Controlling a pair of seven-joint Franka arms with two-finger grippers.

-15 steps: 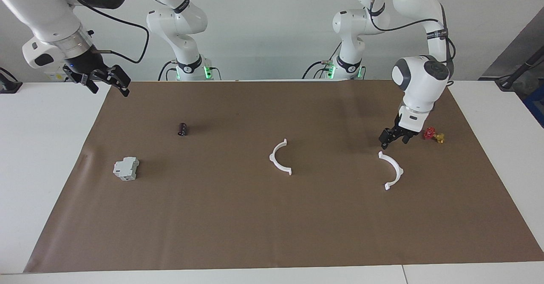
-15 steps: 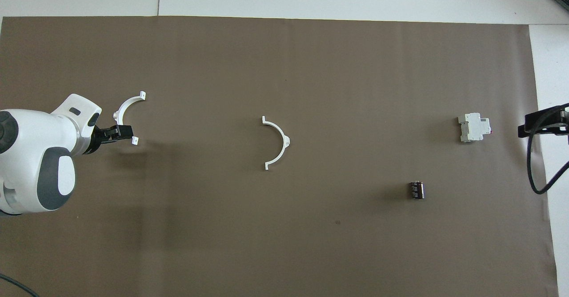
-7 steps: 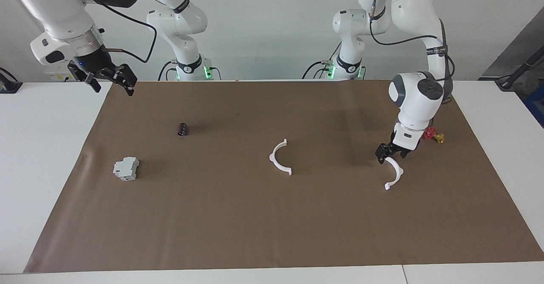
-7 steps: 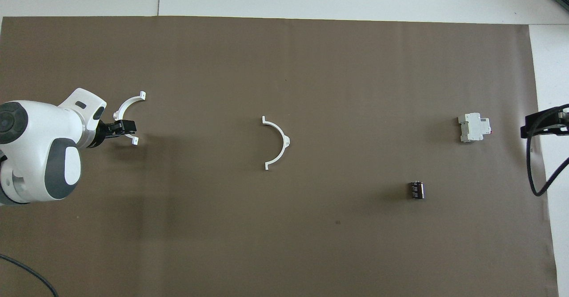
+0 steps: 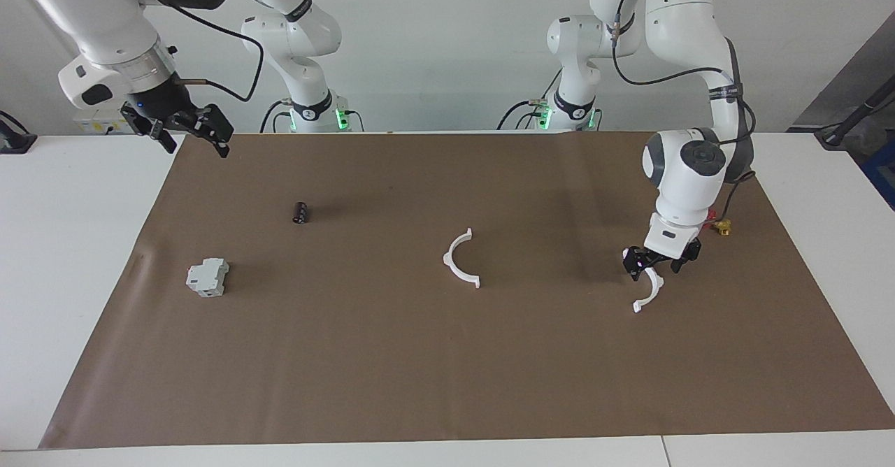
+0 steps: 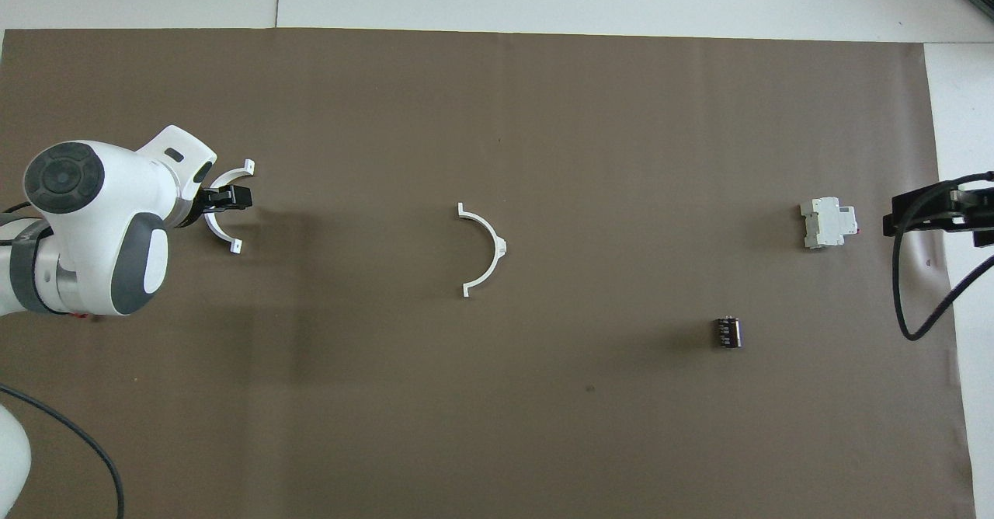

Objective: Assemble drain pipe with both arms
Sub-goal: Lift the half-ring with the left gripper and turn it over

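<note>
The left end effector (image 5: 657, 263) is down at the half-ring (image 5: 652, 285) lying toward the left arm's end of the table (image 5: 84, 243), on the brown mat (image 5: 419, 369). Its fingers appear spread to either side of the thin white arc, close to the middle of the piece; from where I stand, contact cannot be confirmed, and the piece lies flat on the mat. The second half-ring (image 5: 459, 259) lies near the middle of the mat, well apart from the first, untouched.

Step in hand, as I judge it: grasp the first half of the drain pipe.

- Centre the arc's wall between the fingers before closing. An off-centre pinch on so thin a strip will probably make it pivot or skid on the mat.
- Leave the end tabs free of the fingers; they are likely needed for mating with the other half.
- Lift straight up, keeping the piece level, so that its orientation is known for the joining.

The right end effector (image 5: 185, 130), fingers spread, hangs over the mat's edge at the right arm's end of the table and waits. It would have to reach to the middle for the second half-ring, passing the black cylinder (image 5: 300, 212) and the grey block (image 5: 207, 277).
</note>
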